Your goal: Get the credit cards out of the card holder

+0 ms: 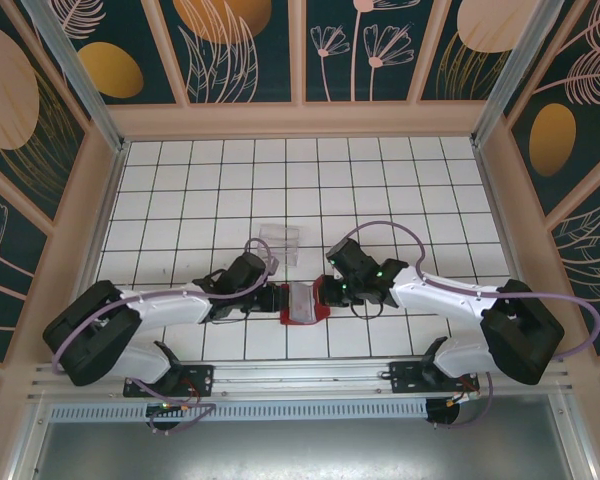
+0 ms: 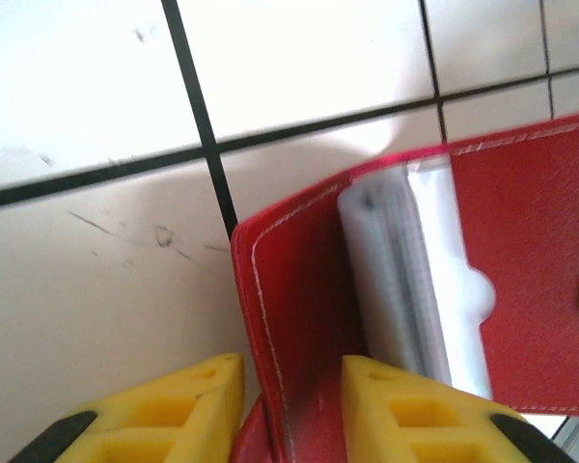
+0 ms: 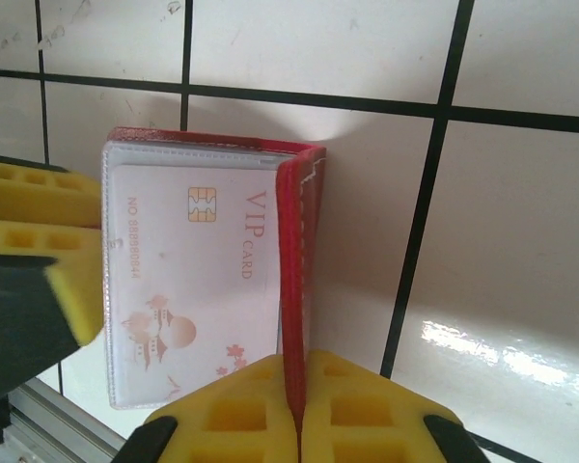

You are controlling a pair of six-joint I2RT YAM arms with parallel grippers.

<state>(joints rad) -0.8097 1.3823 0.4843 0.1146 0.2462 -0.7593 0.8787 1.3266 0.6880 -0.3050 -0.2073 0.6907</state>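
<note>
Clearly, the right end effector (image 3: 297,391) clamped one cover of the card holder (image 3: 294,241); the left end effector (image 2: 289,376), jaws parted around the other, should pinch the credit cards (image 2: 391,280) just ahead.

credit card (image 2: 394,280) in card holder (image 2: 540,251) is readable

you'll find the red card holder (image 1: 302,304) lying open on the white tiled table (image 1: 180,190), toward 6 o'clock. the left gripper (image 1: 277,298) meets it at its 9 o'clock, the right gripper (image 1: 323,292) at its 3 o'clock. a clear box (image 1: 280,240) stands near, at its 11 o'clock.
</note>
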